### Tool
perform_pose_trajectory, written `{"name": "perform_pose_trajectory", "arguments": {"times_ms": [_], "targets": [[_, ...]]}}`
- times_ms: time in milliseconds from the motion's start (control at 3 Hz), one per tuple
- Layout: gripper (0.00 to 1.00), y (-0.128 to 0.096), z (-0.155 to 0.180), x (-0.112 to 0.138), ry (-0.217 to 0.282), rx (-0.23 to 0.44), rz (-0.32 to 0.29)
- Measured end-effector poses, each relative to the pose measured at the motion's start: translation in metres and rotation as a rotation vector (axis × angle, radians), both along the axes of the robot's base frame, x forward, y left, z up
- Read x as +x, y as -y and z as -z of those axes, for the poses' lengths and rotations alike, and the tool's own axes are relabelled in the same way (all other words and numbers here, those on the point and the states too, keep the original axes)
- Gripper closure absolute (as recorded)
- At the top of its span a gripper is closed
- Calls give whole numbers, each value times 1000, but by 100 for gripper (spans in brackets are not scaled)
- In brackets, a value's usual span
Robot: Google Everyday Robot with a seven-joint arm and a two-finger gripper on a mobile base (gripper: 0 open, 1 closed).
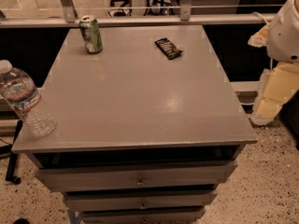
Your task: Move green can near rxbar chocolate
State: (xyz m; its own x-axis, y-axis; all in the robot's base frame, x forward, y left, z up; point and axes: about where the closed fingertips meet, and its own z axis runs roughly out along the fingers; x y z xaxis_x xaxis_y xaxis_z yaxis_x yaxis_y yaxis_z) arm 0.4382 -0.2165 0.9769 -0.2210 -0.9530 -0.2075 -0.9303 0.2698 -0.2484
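The green can (91, 34) stands upright at the far left corner of the counter (140, 101), silver top up, and the tool (274, 96) hangs well away from it, off the right side of the counter and above its top, over the floor. From where I stand the tool shows only as pale yellowish blocks under a white rounded arm (286, 29), and I cannot tell whether it is apart or together; it holds nothing that I can make out. The rxbar chocolate (168, 48) lies flat near the far edge, to the right of the can and apart from it, its dark wrapper turned at an angle; it sits between the can and the tool's side of the counter. The counter is a smooth grey top with a soft glare on it, set over a stack of grey drawers (138, 176) with small knobs. The floor (271, 181) is pale speckled stone, and a light rail (140, 20) runs along behind the far edge. A clear water bottle (25, 99) with a white cap stands at the near left edge, well apart from both can and bar. Between can and bar lies plain grey surface.
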Motion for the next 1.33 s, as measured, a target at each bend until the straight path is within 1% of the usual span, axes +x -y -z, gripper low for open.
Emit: {"name": "perform_pose_trajectory", "arguments": {"times_ms": [333,667,1000,1333], "targets": [[0,0,0,0,0,0,0],[0,-30,11,29,50,104,-33],[0,-69,30,73,89,217,-71],[0,-117,46,126,123,333,-82]]}}
